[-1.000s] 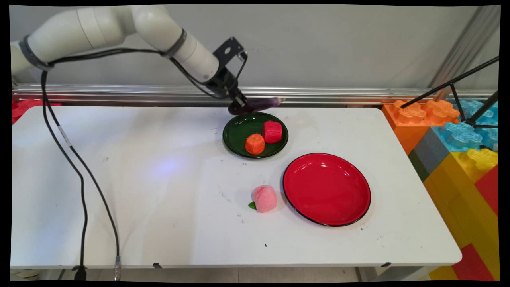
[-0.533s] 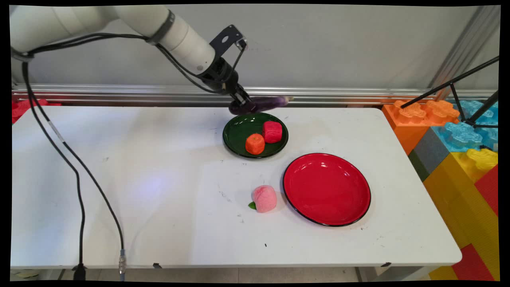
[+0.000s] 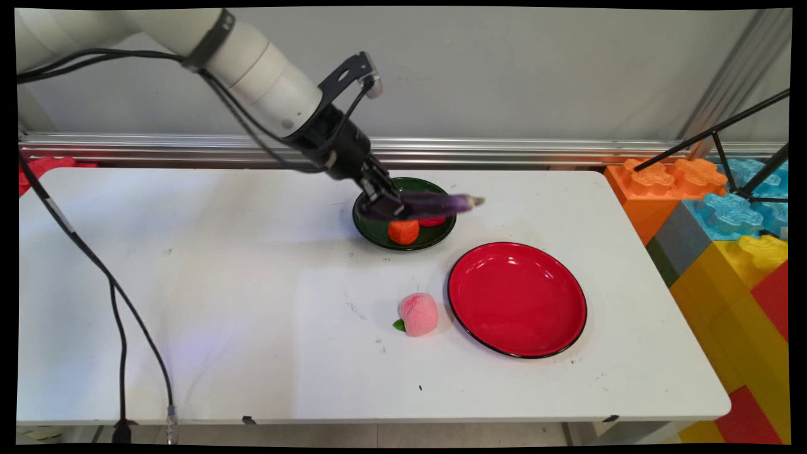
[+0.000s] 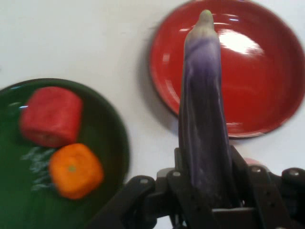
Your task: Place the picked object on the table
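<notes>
Main view shows the jaws clamped on the thick end of a purple eggplant (image 3: pixel 435 203), carried level above the green plate (image 3: pixel 378 230), which holds an orange piece (image 3: pixel 403 231) and red piece (image 4: pixel 51 116). Red plate (image 3: pixel 517 299) lies near, peach (image 3: pixel 418 313) beside it.

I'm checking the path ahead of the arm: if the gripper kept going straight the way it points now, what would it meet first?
The gripper, shut on the purple eggplant, points toward the red plate. Going straight on, the eggplant's tip would probably meet that plate first, though depth is unclear.
</notes>
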Robot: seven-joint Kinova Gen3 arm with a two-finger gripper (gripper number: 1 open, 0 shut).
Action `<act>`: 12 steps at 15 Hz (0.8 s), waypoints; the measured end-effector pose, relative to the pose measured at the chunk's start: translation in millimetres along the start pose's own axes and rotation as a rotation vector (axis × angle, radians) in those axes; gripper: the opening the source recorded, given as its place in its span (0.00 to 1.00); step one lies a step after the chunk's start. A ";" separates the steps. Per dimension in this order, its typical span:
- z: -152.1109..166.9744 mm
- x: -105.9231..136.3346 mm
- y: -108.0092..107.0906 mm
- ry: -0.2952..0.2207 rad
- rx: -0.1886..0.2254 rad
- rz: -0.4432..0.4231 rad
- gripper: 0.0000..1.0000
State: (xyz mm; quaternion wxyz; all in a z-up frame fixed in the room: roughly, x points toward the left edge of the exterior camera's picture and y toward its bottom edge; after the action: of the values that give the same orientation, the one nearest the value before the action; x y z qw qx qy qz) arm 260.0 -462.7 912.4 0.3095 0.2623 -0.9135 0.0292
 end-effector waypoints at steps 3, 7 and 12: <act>-6.2 -7.0 18.4 -0.010 -0.057 0.066 0.00; -8.1 -19.8 29.7 -0.032 -0.104 0.160 0.00; -0.6 -40.1 31.1 -0.064 -0.136 0.260 0.00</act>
State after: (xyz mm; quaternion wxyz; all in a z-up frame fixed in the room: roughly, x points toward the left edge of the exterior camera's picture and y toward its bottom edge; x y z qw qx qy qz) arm 271.7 -417.3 893.0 0.2909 0.1211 -0.9491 -0.0011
